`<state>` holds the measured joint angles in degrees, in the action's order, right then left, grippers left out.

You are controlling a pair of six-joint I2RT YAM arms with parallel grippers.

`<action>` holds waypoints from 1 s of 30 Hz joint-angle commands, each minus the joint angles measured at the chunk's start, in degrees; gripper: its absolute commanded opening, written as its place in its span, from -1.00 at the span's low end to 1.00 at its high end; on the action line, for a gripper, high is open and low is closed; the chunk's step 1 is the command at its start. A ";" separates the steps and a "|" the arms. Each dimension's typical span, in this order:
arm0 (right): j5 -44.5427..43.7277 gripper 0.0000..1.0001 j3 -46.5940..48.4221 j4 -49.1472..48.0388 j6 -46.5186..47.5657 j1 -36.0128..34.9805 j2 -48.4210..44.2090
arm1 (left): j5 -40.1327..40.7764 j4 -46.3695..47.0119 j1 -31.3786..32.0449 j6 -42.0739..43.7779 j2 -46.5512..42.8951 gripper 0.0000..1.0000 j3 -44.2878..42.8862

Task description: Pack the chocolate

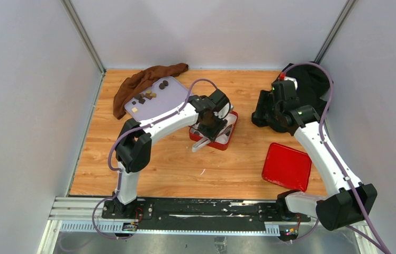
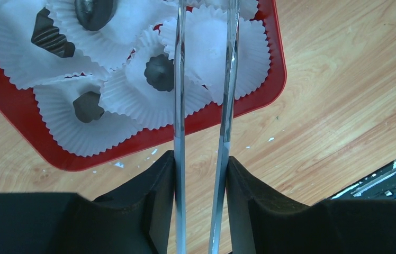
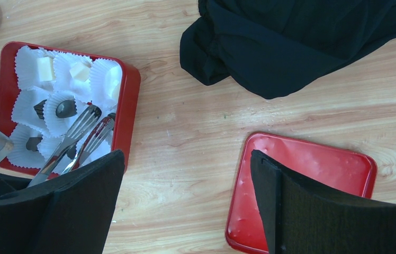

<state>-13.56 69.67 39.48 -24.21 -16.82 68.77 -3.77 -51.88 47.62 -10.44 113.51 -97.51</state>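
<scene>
My left gripper [image 2: 201, 164] is shut on metal tongs [image 2: 179, 79], and holds them over the red box [image 2: 21, 114] lined with white paper cups. Dark chocolate pieces [image 2: 159, 72] lie in several cups. Cream pieces [image 3: 45, 67] lie in the far cups. The tong arms stand apart, and in the right wrist view the tongs [image 3: 82, 132] show nothing between their tips. More chocolate pieces [image 1: 148, 96] lie on the lavender tray [image 1: 172, 92]. My right gripper [image 3: 185, 174] is open and empty, above bare table between the box [image 3: 129, 90] and the red lid [image 3: 312, 169].
A brown cloth [image 1: 137, 82] lies behind the lavender tray at the back left. A black cloth [image 1: 312, 79] lies at the back right. The red lid [image 1: 287, 166] lies flat at the front right. White crumbs dot the wood near the box.
</scene>
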 commanded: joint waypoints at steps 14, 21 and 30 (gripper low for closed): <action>-0.46 0.85 -0.72 1.26 -0.67 0.46 -0.35 | 7.64 -0.51 -17.02 -3.39 -18.16 -0.42 5.74; -0.58 0.85 -0.77 1.30 -0.60 0.41 -0.49 | 9.80 -0.42 -34.08 -10.74 -19.65 -0.38 13.59; -0.34 0.85 0.17 1.46 -0.23 0.41 0.00 | 15.35 0.28 -41.74 -12.50 -17.17 -0.27 16.95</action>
<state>-13.54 69.65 39.90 -24.27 -16.82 68.73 8.86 -52.60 6.79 -21.52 95.02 -80.27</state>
